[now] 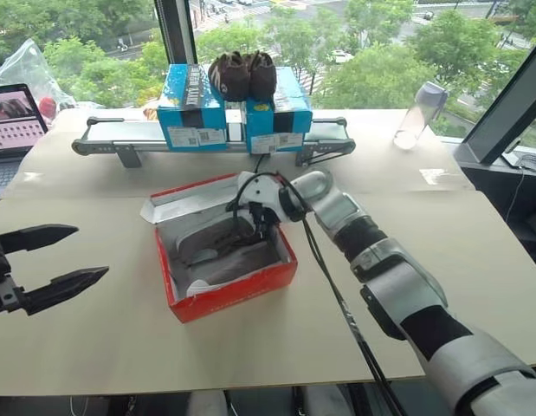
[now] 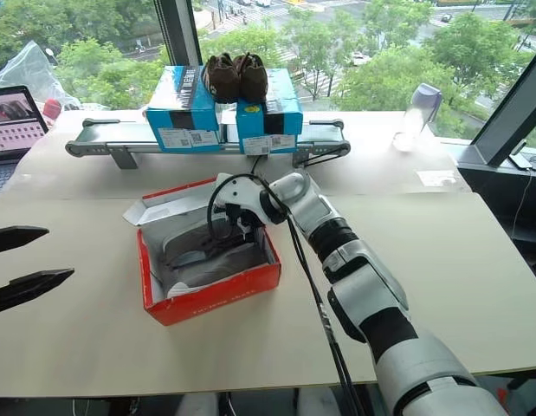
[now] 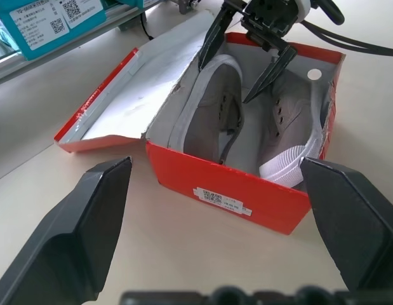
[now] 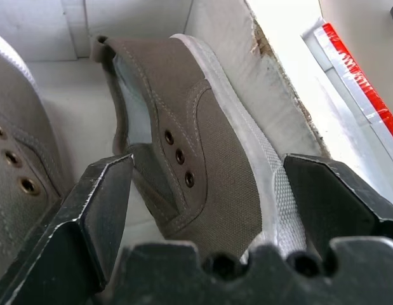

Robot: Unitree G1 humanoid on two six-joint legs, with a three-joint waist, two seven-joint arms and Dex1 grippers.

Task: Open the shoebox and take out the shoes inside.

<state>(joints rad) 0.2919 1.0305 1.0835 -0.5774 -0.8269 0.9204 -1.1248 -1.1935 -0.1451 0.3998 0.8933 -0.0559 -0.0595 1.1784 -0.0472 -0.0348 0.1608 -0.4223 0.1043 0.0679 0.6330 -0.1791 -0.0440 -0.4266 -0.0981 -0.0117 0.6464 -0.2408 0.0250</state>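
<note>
Right wrist view looks straight down into the open shoebox (image 1: 226, 297), where 1 of the 2 shoes (image 4: 209, 171) lies between the spread fingers of the right gripper (image 3: 247, 67). The jaws are released and hold nothing; they straddle this shoe across its width, and its long axis runs along the box. The box sits in the middle of the table (image 1: 94, 347), lid folded back to the far left. The left gripper (image 1: 42, 264) hovers well apart to the left, also released, so the right arm is the nearer one. On the box's end is a white label (image 3: 223, 198); I cannot read its writing.
</note>
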